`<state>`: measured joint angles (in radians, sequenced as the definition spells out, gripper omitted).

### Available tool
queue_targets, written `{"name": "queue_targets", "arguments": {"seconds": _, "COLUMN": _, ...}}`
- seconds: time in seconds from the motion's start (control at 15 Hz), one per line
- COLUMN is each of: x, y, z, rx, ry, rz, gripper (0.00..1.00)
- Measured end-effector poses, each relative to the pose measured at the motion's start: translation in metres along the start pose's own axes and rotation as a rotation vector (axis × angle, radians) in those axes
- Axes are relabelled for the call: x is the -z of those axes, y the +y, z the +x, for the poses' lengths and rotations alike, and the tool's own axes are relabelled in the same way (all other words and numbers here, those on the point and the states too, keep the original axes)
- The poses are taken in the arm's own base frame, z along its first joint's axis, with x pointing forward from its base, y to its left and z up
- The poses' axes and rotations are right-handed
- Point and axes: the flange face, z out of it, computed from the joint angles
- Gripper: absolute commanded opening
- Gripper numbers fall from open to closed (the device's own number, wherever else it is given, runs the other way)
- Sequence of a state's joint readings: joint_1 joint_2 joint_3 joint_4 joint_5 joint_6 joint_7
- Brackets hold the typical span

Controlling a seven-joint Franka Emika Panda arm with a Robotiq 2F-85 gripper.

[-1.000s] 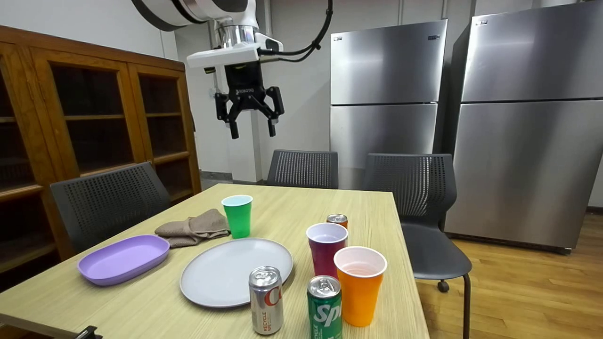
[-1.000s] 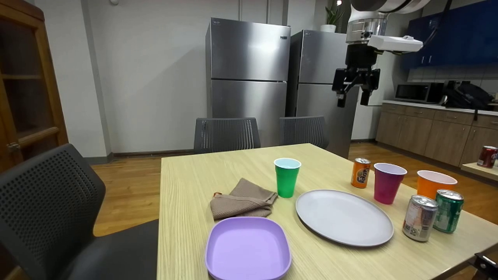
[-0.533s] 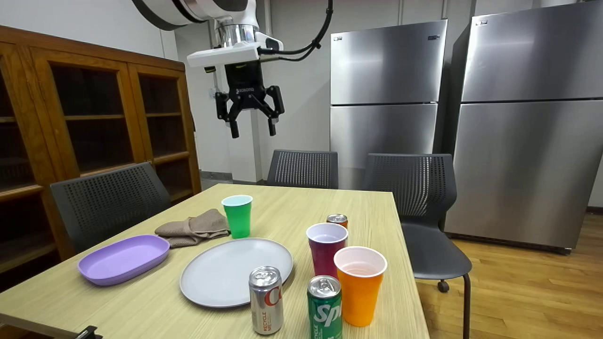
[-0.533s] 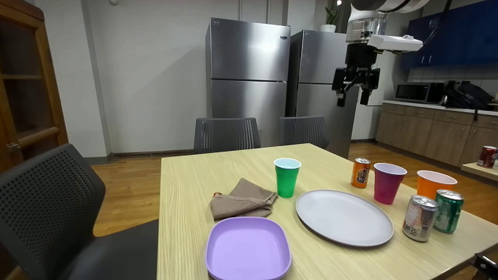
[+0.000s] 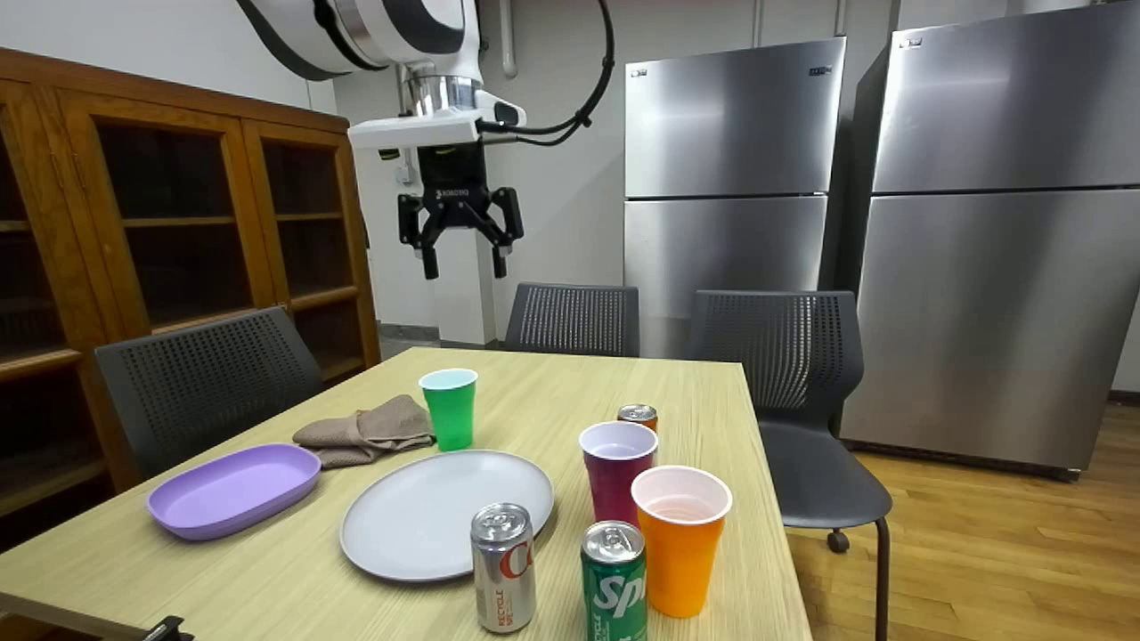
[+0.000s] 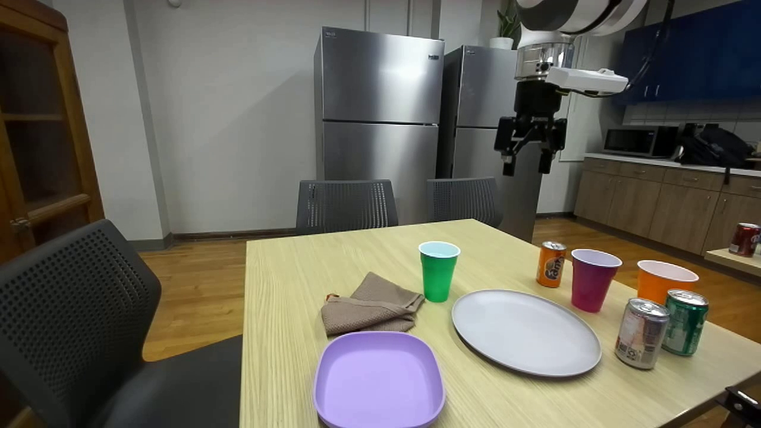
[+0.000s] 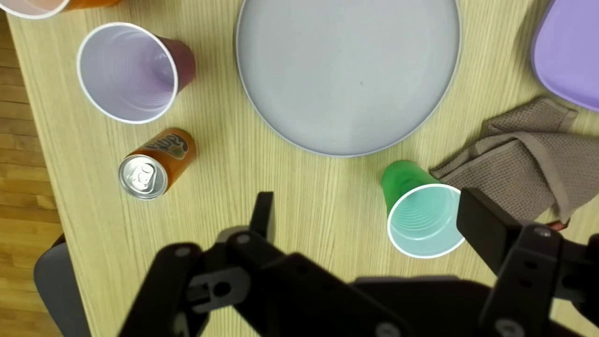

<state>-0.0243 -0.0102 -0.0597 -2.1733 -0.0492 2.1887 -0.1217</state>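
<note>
My gripper [image 5: 465,267] is open and empty, fingers pointing down, in the air high above the table. It also shows in an exterior view [image 6: 527,167]. In the wrist view its fingers stand wide apart, and the right finger [image 7: 486,229] overlaps the rim of an upright green cup [image 7: 398,187] far below. A folded brown cloth [image 7: 510,168] lies beside that cup. A grey plate [image 7: 348,79], a purple tray [image 7: 568,51], an orange can [image 7: 173,154] and a dark purple cup [image 7: 185,61] lie or stand around. The gripper touches nothing.
An orange cup [image 5: 681,561], a silver can [image 5: 503,574] and a green can [image 5: 614,579] stand near the table's [image 5: 712,392] right edge. Dark chairs [image 5: 570,320] surround the table. A wooden cabinet [image 5: 178,214] and steel fridges [image 5: 730,178] stand behind.
The gripper stays still between the two earlier moments, then moves down and slightly left in both exterior views. Its fingers stay open. The objects on the table have not moved.
</note>
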Motion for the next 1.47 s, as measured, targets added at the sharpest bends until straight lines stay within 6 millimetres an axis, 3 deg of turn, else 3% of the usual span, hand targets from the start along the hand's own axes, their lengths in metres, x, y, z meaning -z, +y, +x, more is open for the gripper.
{"name": "queue_targets", "arguments": {"seconds": 0.8, "x": -0.065, "y": -0.039, "z": 0.081, "rx": 0.053, "ry": -0.060, "rz": 0.015, "gripper": 1.00}}
{"name": "queue_targets", "arguments": {"seconds": 1.47, "x": -0.118, "y": -0.053, "z": 0.113, "rx": 0.085, "ry": -0.177, "rz": 0.014, "gripper": 1.00}}
